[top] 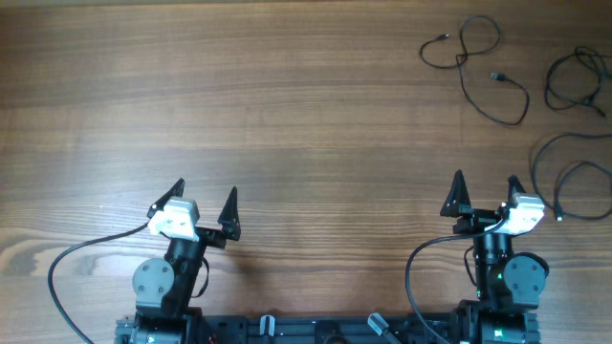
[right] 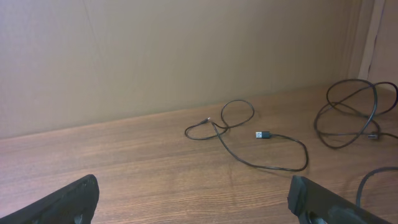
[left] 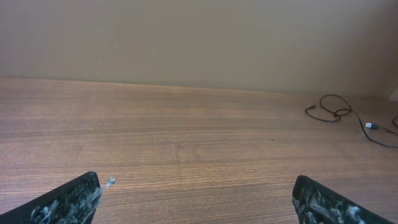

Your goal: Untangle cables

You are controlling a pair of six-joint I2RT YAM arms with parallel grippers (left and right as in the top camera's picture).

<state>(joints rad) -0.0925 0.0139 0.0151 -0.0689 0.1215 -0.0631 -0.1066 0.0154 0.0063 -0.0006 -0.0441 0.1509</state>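
Note:
Three thin black cables lie apart at the table's far right. One cable (top: 478, 67) with small plug ends curls in a loop and a long bend; it also shows in the right wrist view (right: 261, 149) and the left wrist view (left: 339, 115). A second looped cable (top: 577, 81) lies to its right, also in the right wrist view (right: 351, 112). A third cable (top: 574, 172) loops at the right edge, just ahead of my right gripper. My left gripper (top: 205, 205) is open and empty near the front left. My right gripper (top: 487, 196) is open and empty at the front right.
The wooden table (top: 287, 115) fills the view. Thick black arm cables (top: 67, 268) curve beside each arm base at the front edge. A plain beige wall (right: 186, 50) stands behind the table's far edge.

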